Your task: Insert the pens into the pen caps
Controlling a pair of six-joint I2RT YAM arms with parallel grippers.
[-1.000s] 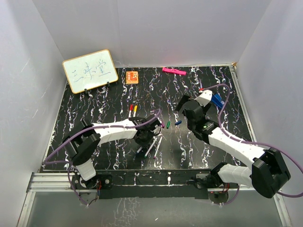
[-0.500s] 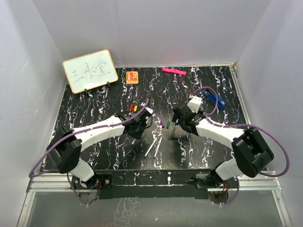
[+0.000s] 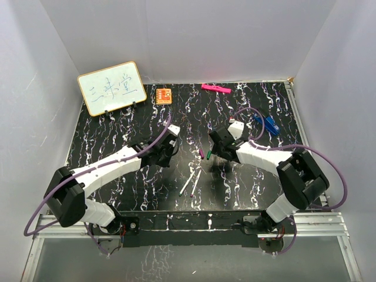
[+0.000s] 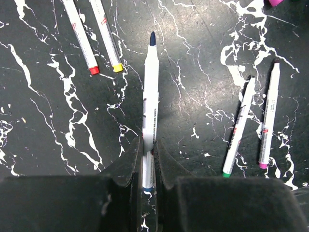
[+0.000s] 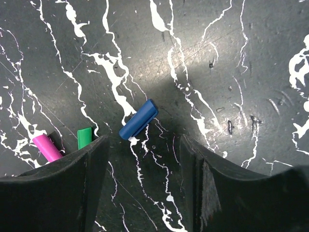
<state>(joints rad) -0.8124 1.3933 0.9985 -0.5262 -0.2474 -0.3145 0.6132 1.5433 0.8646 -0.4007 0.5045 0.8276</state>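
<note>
Lining up the blue cap (image 5: 139, 119) comes first: it lies flat near the middle of the counter (image 3: 117, 123), slightly toward the right edge. It sits slanted between my right jaws, which stand wide open and clear of it. I judge I should turn that wrist so they close across its sides, not its ends, leaving the mouth free. The left jaws are clamped on the tail of the blue-tipped pen (image 4: 150, 96), tip pointing outward, so a slow, straight push should seat it.
</note>
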